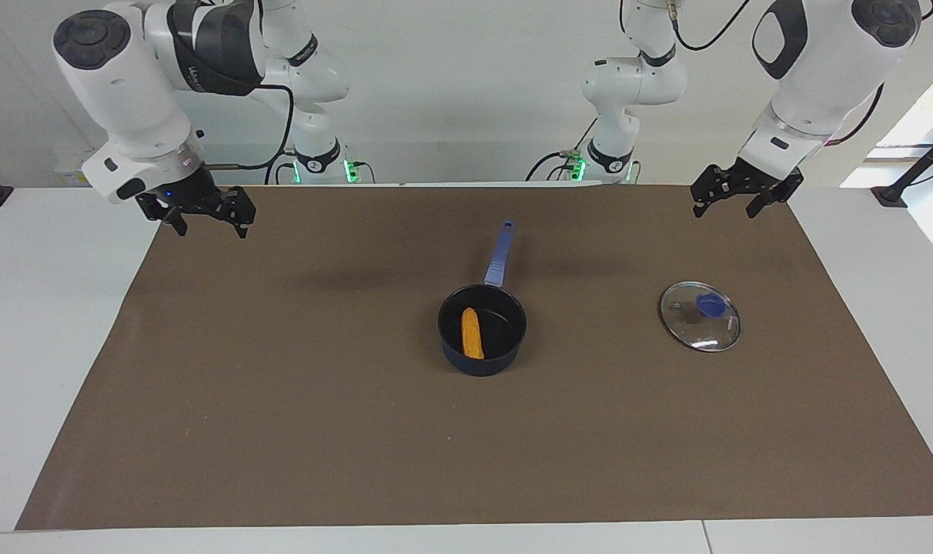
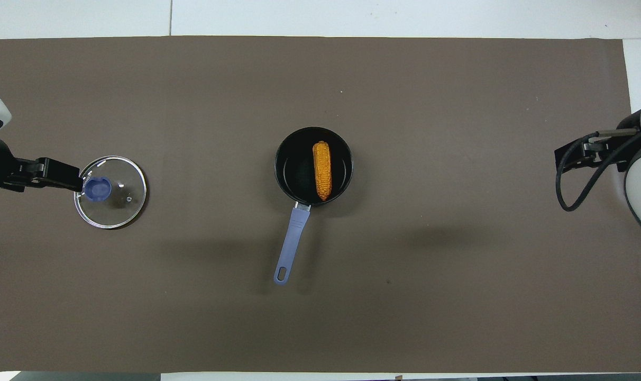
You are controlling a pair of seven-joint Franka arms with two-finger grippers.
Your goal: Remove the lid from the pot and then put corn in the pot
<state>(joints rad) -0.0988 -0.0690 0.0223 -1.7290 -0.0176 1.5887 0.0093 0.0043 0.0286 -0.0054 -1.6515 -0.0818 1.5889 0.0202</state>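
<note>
The dark navy pot stands uncovered mid-mat, its blue handle pointing toward the robots. Inside it lies the orange-yellow corn. The glass lid with a blue knob rests flat on the mat toward the left arm's end. My left gripper hangs open and empty in the air, well above the mat and clear of the lid. My right gripper hangs open and empty over the mat at the right arm's end.
A brown mat covers most of the white table. Only the pot and the lid stand on it. A black cable loops off the right arm's wrist.
</note>
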